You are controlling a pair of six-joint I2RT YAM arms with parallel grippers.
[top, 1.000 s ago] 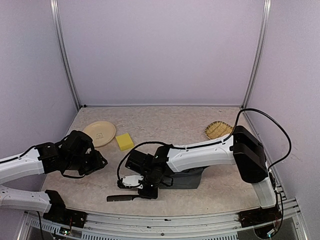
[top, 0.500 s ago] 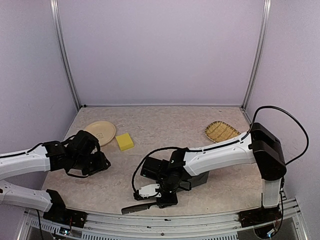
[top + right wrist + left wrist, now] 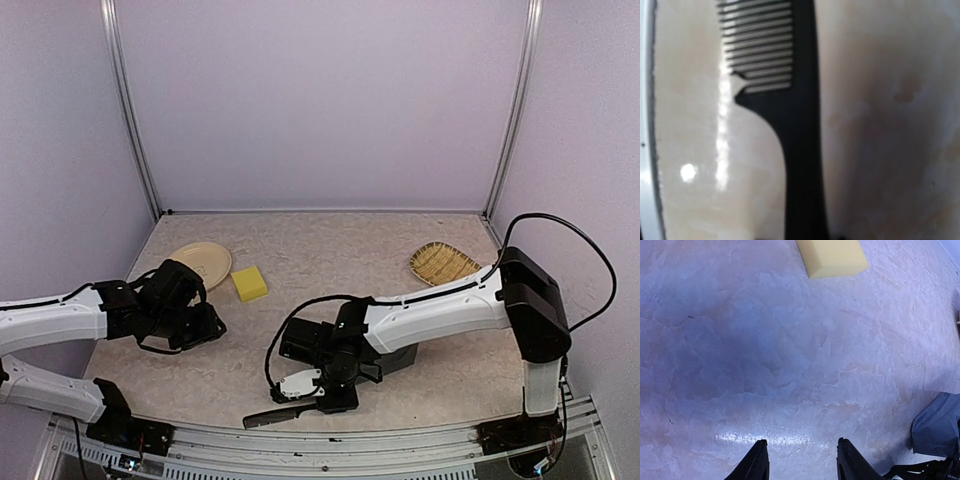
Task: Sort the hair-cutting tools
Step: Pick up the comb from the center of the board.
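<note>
Looking down from above, find the long black comb (image 3: 272, 417) lying flat on the marbled table (image 3: 330, 250). Lies along the near edge, a little left of centre, teeth end to the left. Find the right gripper (image 3: 328, 402) low over the comb's right end, at the handle, reached in from the right above the grey zip pouch (image 3: 398, 358). Cannot tell from above whether that claw grips the handle or only stands over it.

Looking through the right wrist camera, see the comb filling the middle, teeth at the top, handle running down to the bottom. Pale table on both sides, a white edge strip (image 3: 646, 150) along the left. Cannot make out the fingers there, so cannot tell wide, narrow or holding.

Turning to the left gripper (image 3: 208, 328), find it well to the left over bare table, nearer than the round beige plate (image 3: 195, 262) and the yellow sponge (image 3: 249, 283), well apart from the comb. Through its own wrist camera, see the fingertips (image 3: 759, 460) partly open with only table between them.
</note>
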